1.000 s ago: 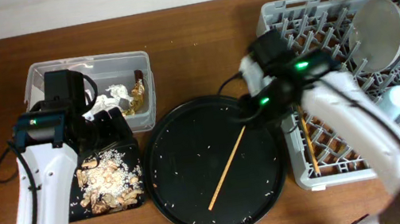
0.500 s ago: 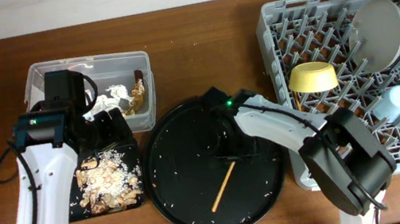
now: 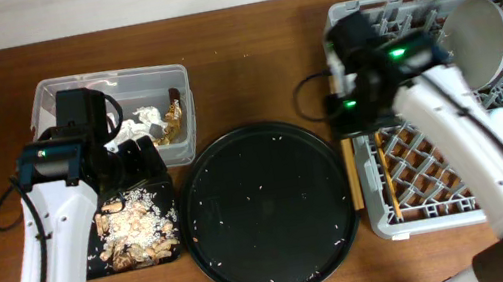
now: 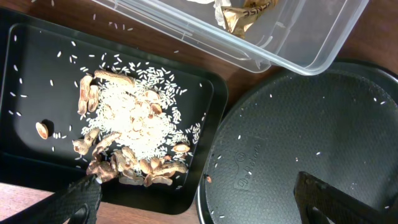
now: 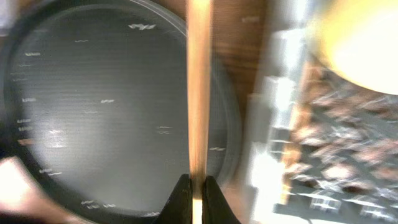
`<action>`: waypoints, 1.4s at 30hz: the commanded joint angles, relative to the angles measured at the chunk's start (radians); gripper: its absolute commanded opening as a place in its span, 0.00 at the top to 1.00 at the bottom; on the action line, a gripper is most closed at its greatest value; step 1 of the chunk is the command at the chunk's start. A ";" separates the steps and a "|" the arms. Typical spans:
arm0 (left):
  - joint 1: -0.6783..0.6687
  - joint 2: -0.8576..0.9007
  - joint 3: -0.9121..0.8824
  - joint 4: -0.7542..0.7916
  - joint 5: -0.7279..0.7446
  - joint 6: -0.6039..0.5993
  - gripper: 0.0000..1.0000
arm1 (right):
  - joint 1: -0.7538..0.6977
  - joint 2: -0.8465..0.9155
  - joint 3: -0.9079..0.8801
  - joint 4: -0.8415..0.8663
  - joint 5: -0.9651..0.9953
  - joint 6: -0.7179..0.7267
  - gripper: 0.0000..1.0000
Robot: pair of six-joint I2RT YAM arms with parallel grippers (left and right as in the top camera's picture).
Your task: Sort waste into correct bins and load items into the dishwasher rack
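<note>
The right tool [image 5: 196, 200] is clamped on a wooden chopstick [image 5: 199, 87] running from 6 to 12 o'clock in the wrist view. At its 9 o'clock lies the round black tray [image 5: 93, 93]; at 3 o'clock the grey rack [image 5: 292, 168], the yellow bowl [image 5: 364, 43] at 1 o'clock. The left tool [image 4: 202, 198], spread wide, hangs over the black rectangular tray [image 4: 37, 158] of food scraps [image 4: 134, 134]; the clear tub [image 4: 292, 37] sits at 12 o'clock.

The overhead camera looks straight down from far above the round tray [image 3: 267, 209]. Both wrist cameras look down closely at its opposite edges.
</note>
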 commanded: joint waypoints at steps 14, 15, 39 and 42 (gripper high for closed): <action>0.004 -0.009 0.005 -0.002 0.003 -0.006 0.02 | -0.184 0.040 -0.117 0.072 0.108 -0.196 0.74; 0.004 -0.009 0.005 -0.002 0.003 -0.006 0.02 | -0.192 0.009 -0.088 0.072 0.108 -0.169 0.73; -0.271 -0.915 -0.668 0.286 -0.151 0.064 0.01 | -0.365 -1.006 -0.751 0.322 -0.132 -0.294 0.02; -0.271 -1.006 -0.671 0.280 -0.151 0.065 0.01 | -0.365 -1.006 -0.752 0.304 -0.132 -0.294 0.02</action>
